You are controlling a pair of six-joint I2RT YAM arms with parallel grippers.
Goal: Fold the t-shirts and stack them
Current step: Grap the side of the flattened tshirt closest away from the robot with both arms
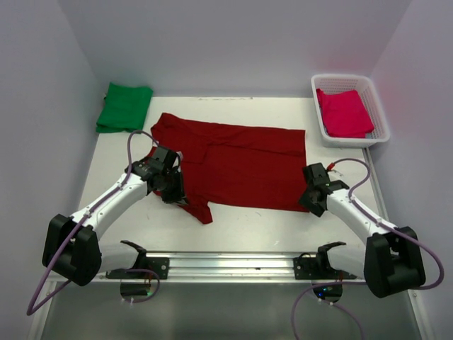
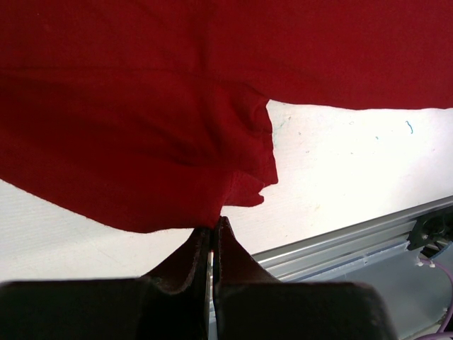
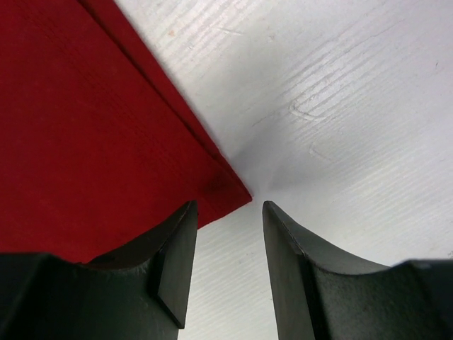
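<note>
A dark red t-shirt (image 1: 241, 163) lies spread across the middle of the white table. My left gripper (image 1: 175, 193) is shut on its near left edge by the sleeve; the left wrist view shows the cloth (image 2: 141, 142) pinched at the closed fingertips (image 2: 212, 230). My right gripper (image 1: 309, 200) is open at the shirt's near right corner (image 3: 230, 191), which lies flat on the table just ahead of the gap between the fingers. A folded green t-shirt (image 1: 125, 107) lies at the back left. A pink t-shirt (image 1: 344, 113) lies in the white basket (image 1: 376, 106).
The basket stands at the back right corner. White walls close the table on the left, back and right. A metal rail (image 1: 233, 264) with the arm bases runs along the near edge; it also shows in the left wrist view (image 2: 354, 237).
</note>
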